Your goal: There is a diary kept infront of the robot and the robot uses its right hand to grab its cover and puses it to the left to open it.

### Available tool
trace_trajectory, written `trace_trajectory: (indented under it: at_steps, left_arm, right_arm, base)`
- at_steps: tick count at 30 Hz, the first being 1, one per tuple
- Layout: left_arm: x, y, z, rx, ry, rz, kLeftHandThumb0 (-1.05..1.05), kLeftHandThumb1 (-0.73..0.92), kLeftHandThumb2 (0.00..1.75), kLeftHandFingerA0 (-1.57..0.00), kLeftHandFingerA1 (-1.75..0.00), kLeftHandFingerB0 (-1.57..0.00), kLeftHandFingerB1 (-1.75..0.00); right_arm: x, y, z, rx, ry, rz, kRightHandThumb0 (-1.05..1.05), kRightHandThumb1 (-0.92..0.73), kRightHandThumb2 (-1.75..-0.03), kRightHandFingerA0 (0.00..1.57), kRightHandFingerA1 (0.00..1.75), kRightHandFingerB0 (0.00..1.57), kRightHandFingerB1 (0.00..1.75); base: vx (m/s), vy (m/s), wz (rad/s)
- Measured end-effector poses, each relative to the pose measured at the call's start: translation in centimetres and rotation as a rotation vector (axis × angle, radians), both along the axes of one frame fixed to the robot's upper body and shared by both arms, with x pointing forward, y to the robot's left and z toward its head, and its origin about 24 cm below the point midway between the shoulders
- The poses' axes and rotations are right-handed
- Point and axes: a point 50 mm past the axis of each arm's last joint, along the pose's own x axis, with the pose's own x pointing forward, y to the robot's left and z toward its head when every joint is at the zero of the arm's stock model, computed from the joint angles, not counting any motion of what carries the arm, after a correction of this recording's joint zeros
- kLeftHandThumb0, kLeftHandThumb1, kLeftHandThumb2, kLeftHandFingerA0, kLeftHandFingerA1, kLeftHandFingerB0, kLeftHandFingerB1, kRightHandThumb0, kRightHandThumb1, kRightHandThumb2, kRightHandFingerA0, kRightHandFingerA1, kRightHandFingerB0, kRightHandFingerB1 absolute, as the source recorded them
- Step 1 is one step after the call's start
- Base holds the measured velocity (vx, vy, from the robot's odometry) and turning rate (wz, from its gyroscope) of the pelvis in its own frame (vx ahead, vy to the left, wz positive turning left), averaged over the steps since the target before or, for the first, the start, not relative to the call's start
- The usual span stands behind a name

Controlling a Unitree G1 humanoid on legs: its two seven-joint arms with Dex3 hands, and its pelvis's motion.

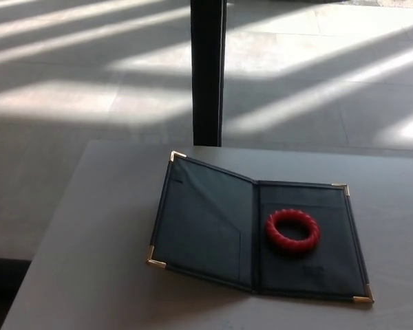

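lying open on the table (89,240), the diary (213,227) holds a red ring (292,231); no hand visible

No arm, no hand, no robot part visible

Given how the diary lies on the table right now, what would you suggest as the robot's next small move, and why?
Probably none on the diary: it already lies open, its cover swung over to the left, slightly raised, and a red ring rests on the right-hand page. Neither hand is in view. I would keep the arms clear of the table and treat the opening as done.
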Motion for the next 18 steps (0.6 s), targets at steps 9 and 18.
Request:
trace_trajectory:
  at_steps: [9, 18]
  left_arm:
    - [-0.1, 0.0, -0.1, 0.000, 0.000, 0.003, -0.86, 0.92, 0.93, -0.35, -1.08, -0.17, -0.79]
    - [-0.4, -0.2, -0.5, -0.016, 0.002, 0.008, -0.85, 0.92, 0.95, -0.25, -1.17, -0.15, -0.85]
  right_arm:
    - [-5.5, -0.4, -7.1, 0.171, 0.064, -0.181, -0.84, -0.92, -0.77, 0.64, 1.14, 0.45, 1.00]
    - [-7.1, 1.0, -12.5, 0.317, 0.097, -0.268, -0.81, -0.73, -1.23, 0.68, 1.03, 0.48, 0.89]
  base:
    - [0.00, 0.000, 0.00]
    - [0.00, 0.000, 0.00]
